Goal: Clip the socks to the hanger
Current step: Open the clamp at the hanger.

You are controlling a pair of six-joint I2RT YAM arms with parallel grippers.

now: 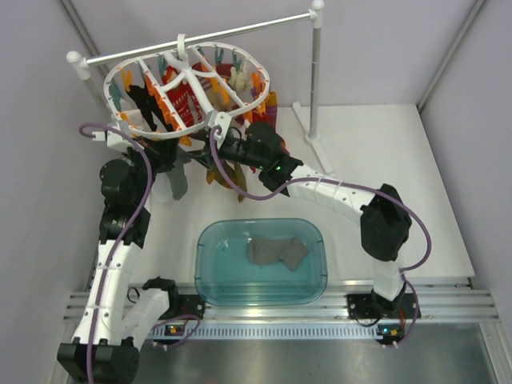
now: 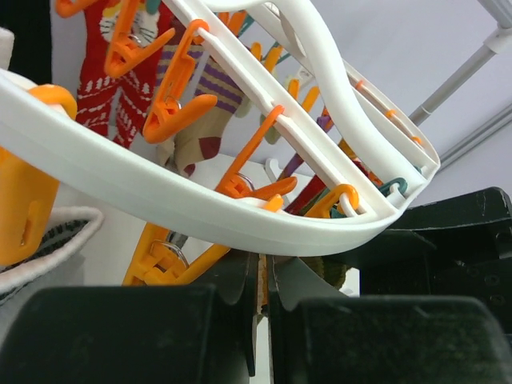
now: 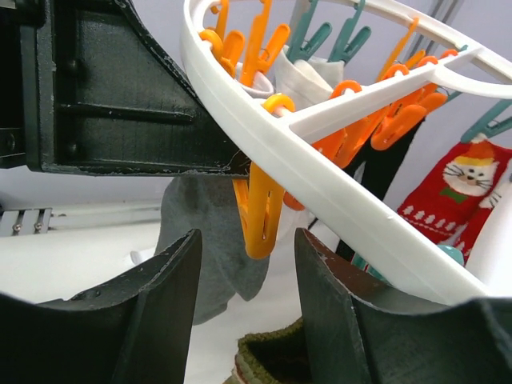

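The white oval hanger [image 1: 262, 80] hangs from the rail at the back left, with orange and teal clips dangling from it. One grey sock [image 1: 178, 182] hangs under its near-left rim; its top is hidden behind my left gripper's body. Another grey sock [image 1: 278, 252] lies in the teal tub. My left gripper [image 2: 266, 268] is shut just under the hanger rim [image 2: 200, 204], with only a sliver of orange showing in the slit. My right gripper [image 3: 248, 236] stands open under the rim [image 3: 336, 192], an orange clip [image 3: 260, 216] hanging between its fingertips and the grey sock [image 3: 200, 240] behind it.
The teal tub [image 1: 208, 264] sits at the near middle. A white rail stand [image 1: 316, 72] rises at the back right. Red [image 1: 186, 104] and black [image 1: 148, 100] socks hang on the hanger. An olive sock cuff [image 3: 276, 360] lies just below my right fingers.
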